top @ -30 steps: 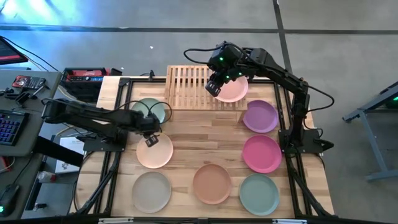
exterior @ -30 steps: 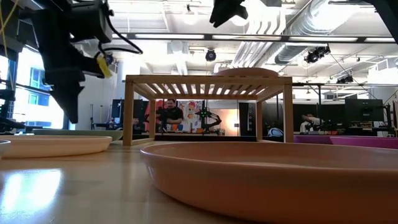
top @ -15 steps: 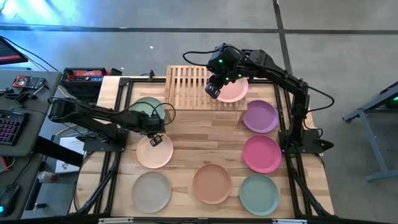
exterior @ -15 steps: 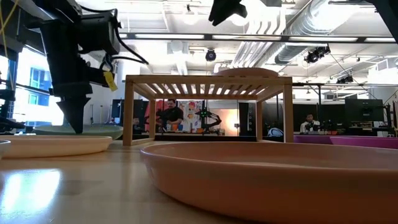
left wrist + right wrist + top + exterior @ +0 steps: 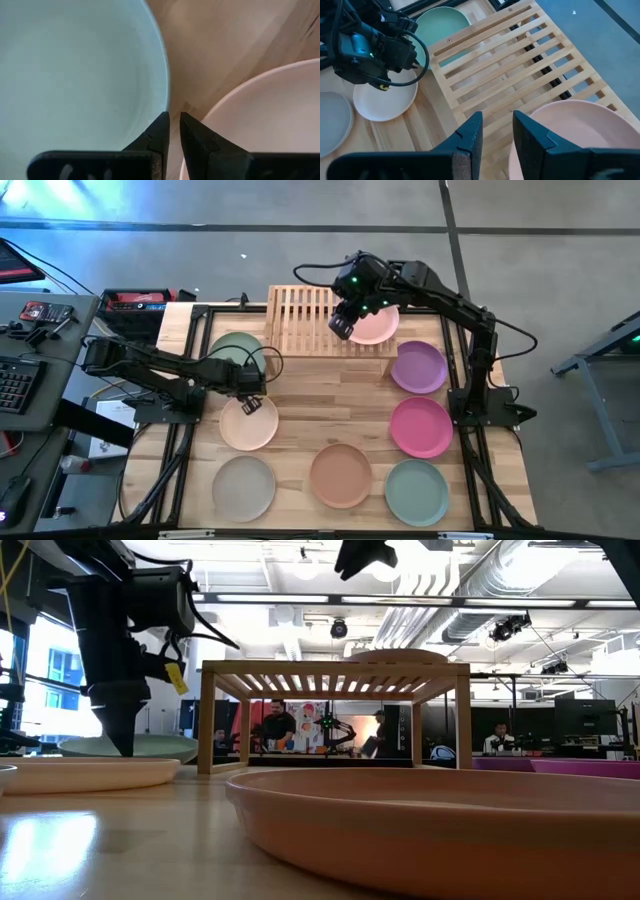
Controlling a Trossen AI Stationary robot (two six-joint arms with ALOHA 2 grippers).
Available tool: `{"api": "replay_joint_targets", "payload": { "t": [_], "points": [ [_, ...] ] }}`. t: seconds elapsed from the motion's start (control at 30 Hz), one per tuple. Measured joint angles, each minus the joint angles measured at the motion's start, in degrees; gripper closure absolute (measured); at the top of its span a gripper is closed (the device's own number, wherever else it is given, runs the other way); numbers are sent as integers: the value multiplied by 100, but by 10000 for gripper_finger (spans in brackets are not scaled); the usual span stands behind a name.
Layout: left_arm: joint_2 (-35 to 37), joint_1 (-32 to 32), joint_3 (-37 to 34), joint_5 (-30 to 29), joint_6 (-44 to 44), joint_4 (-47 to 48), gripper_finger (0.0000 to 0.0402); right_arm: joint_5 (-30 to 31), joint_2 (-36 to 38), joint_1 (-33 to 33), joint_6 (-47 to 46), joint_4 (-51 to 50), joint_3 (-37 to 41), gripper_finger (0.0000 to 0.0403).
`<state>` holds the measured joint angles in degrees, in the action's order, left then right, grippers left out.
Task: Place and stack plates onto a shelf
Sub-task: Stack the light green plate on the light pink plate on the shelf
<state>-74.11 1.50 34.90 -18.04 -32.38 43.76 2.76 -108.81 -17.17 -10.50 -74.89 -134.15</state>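
My left gripper (image 5: 248,384) points down at the near rim of the green plate (image 5: 232,352), just beyond the pale peach plate (image 5: 248,426), and is shut on that rim. My right gripper (image 5: 497,120) is open and hangs above the slatted wood shelf (image 5: 305,320), touching nothing. It is beside a pink plate (image 5: 378,326) that lies flat on the shelf's right half. Flat on the table lie the purple (image 5: 418,366), magenta (image 5: 420,426), grey-teal (image 5: 416,492), terracotta (image 5: 340,475) and beige (image 5: 243,487) plates. My left gripper pinches the green plate's near rim (image 5: 167,102) from above, pointing down. One finger (image 5: 161,129) is inside the plate and the other (image 5: 189,131) outside it. The plate stays about level by the table (image 5: 130,747); whether it is lifted clear I cannot tell.
The shelf's left half (image 5: 490,65) is bare slats. The peach plate's rim (image 5: 235,95) lies close beside the left fingers. A black frame (image 5: 190,340) borders the table. People stand in the room behind the shelf (image 5: 275,725).
My left gripper has come down slightly at the green plate's near rim. My right gripper has stayed above the shelf.
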Motion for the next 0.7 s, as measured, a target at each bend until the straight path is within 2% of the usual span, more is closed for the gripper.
{"api": "replay_joint_targets", "payload": {
  "t": [0.3,0.7],
  "points": [
    [9,9,80,-390,254,51,367,0,0,-2,-9,2,0,318],
    [-22,162,113,-403,308,56,367,0,0,-2,-15,2,0,318]
  ]
}}
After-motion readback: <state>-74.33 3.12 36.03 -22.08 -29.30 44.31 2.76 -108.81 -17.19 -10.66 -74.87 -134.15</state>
